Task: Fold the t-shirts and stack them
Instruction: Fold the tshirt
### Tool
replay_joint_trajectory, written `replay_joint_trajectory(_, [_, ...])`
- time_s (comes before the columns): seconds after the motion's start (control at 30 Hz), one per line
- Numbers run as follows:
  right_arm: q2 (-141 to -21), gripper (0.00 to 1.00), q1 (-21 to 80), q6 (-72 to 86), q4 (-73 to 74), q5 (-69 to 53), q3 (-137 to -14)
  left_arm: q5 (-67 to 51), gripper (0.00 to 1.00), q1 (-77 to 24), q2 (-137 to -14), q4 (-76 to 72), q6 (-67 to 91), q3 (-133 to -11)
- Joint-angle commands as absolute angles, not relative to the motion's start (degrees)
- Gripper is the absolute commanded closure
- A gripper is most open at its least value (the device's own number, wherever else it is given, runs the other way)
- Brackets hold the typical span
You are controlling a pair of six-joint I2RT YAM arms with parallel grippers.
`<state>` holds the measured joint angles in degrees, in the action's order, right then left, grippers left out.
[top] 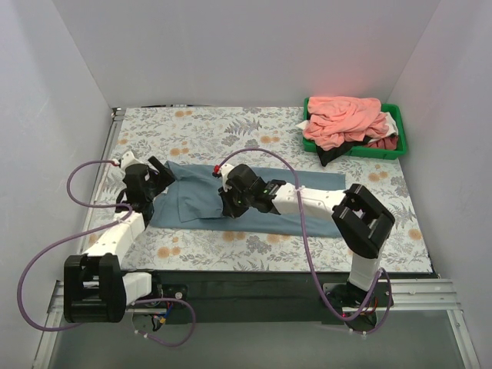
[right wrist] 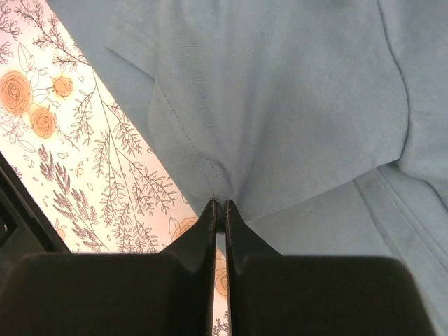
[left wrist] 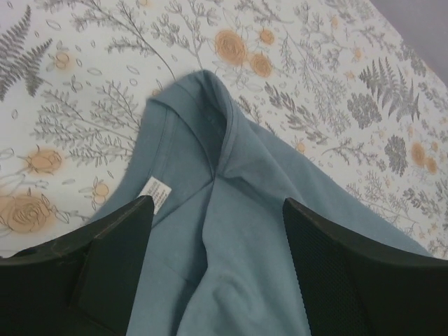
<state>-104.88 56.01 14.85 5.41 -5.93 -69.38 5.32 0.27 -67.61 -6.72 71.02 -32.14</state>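
- Grey-blue t-shirt lies spread across the middle of the floral table cover; its collar end points left, and I can see the white neck label inside it.
- My left gripper sits over the collar with its jaws wide apart, gripping nothing.
- My right gripper is pinched tight on a folded hem at the shirt's near edge; the cloth puckers at the tips.
- Salmon-pink t-shirts are heaped in the green bin at the far right corner; they are well apart from both arms.
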Motion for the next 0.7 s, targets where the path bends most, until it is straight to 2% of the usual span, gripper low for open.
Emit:
replay_joint_trajectory(0.0, [-102.48, 0.99, 56.34, 15.03, 4.22, -4.31, -67.94, 10.1, 0.29, -3.07, -64.78, -3.17, 71.28, -30.06])
replay_joint_trajectory(0.2, [-103.45, 0.99, 56.25, 14.42, 3.96, -3.43, -68.03, 11.25, 0.43, -8.87, -62.23, 1.56, 74.53, -25.93])
replay_joint_trajectory(0.27, [-103.8, 0.99, 56.34, 14.33, 3.78, -3.6, -68.29, 11.08, 0.51, -9.84, -61.44, 4.11, 76.71, -25.31])
replay_joint_trajectory(0.47, [-104.5, 0.99, 56.16, 14.33, 2.9, -4.66, -68.56, 16.52, 0.57, -12.13, -55.81, 9.74, 78.39, -25.49])
replay_joint_trajectory(0.67, [-104.41, 0.99, 55.99, 14.33, 2.64, -5.36, -68.2, 12.3, 0.6, -13.09, -61.61, 14.93, 83.4, -27.33])
